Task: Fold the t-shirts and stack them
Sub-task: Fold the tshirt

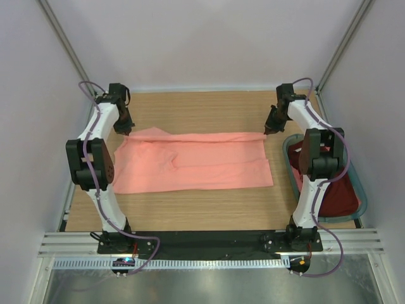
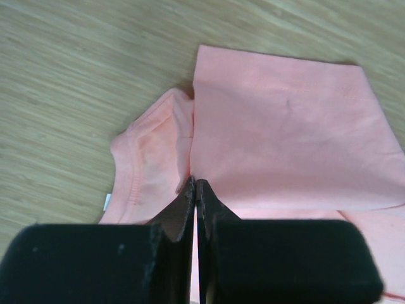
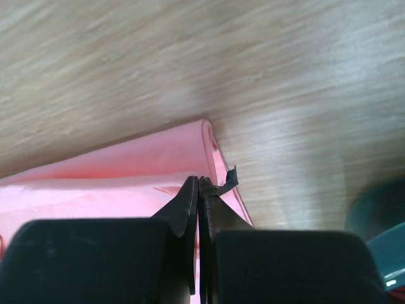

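Top external: I'm pinching the salmon t-shirt (image 1: 196,166) by its far corners, left end effector (image 1: 124,131) and right end effector (image 1: 268,130) both clamped closed; it's lying crosswise, spreading toward the bench's (image 1: 190,218) near edge.

Nothing can be read in any view: no text, brand, number or sign. The only label-like thing is a small white tag (image 2: 107,201) at the neck edge of the salmon-pink t-shirt (image 2: 278,126), seen in the left wrist view. It is too small to show any writing.
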`<state>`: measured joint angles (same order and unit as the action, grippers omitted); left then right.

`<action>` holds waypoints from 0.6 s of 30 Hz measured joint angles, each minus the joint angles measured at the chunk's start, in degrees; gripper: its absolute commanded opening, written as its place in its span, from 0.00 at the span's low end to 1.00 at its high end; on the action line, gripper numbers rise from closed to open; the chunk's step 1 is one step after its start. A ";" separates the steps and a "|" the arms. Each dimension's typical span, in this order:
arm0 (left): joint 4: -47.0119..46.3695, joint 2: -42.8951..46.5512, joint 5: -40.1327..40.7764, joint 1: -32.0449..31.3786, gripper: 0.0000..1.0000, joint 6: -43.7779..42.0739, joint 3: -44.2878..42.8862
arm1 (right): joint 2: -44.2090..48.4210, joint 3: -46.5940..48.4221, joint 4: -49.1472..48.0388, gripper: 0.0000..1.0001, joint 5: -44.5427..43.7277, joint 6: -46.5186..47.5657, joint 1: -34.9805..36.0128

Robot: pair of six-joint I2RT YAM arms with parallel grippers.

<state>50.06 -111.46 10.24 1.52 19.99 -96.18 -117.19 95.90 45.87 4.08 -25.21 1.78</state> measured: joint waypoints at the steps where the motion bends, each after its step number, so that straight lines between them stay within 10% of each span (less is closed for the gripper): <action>1: 0.00 0.46 0.35 0.00 0.00 -0.17 0.94 | 0.35 -0.68 0.04 0.01 -0.02 0.04 0.00; 18: 0.33 5.53 2.27 0.00 0.00 -0.90 9.05 | 4.42 -8.17 0.37 0.01 -0.52 0.28 0.00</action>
<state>50.39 -105.93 12.51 1.52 19.09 -87.13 -112.77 87.72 46.24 3.55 -24.93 1.78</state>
